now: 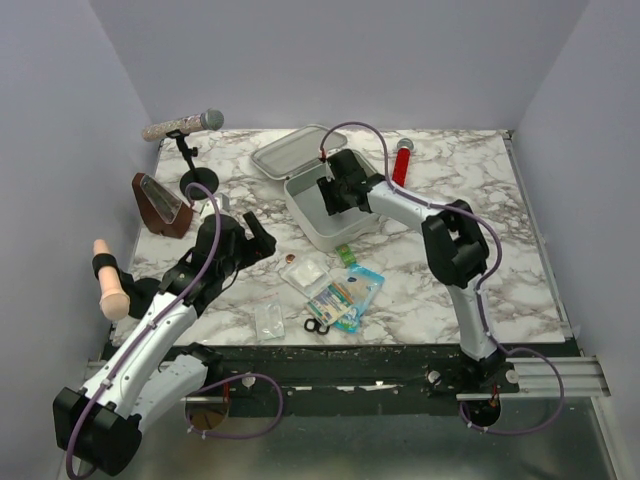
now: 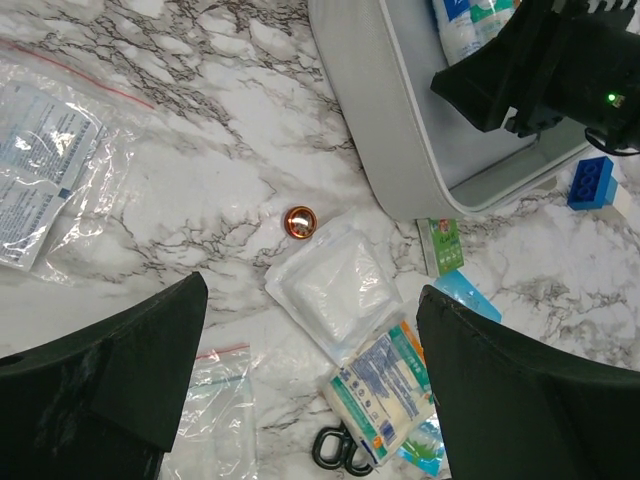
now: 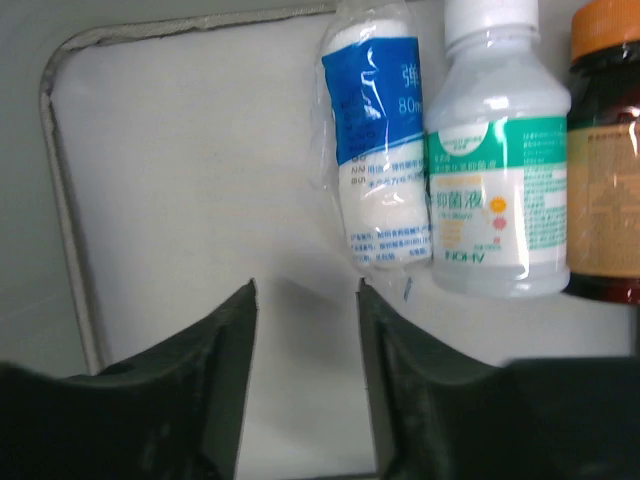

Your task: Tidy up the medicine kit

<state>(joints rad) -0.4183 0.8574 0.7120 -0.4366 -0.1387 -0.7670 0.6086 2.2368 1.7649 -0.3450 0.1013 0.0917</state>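
The medicine kit point(image 1: 308, 232), a pale grey-white tin, stands open with its lid point(image 1: 290, 152) laid back. My right gripper point(image 1: 335, 195) is down inside it; in the right wrist view the gripper point(image 3: 305, 290) is open with nothing between its jaws. Just ahead of it lie a blue-labelled bandage roll point(image 3: 375, 140), a clear bottle point(image 3: 495, 180) and an amber bottle point(image 3: 605, 160). My left gripper point(image 2: 310, 300) hangs wide open above a gauze packet point(image 2: 335, 285), a teal-printed packet point(image 2: 385, 395) and black scissors point(image 2: 335, 450), left of the kit wall point(image 2: 390, 130).
A copper ring point(image 2: 300, 221), two zip bags point(image 2: 45, 170) point(image 2: 215, 405), a small green box point(image 2: 440, 245) and a blue brick point(image 2: 590, 185) lie on the marble. A microphone on a stand point(image 1: 185, 125), a brown metronome point(image 1: 160, 205) and a red cylinder point(image 1: 402, 162) stand further back.
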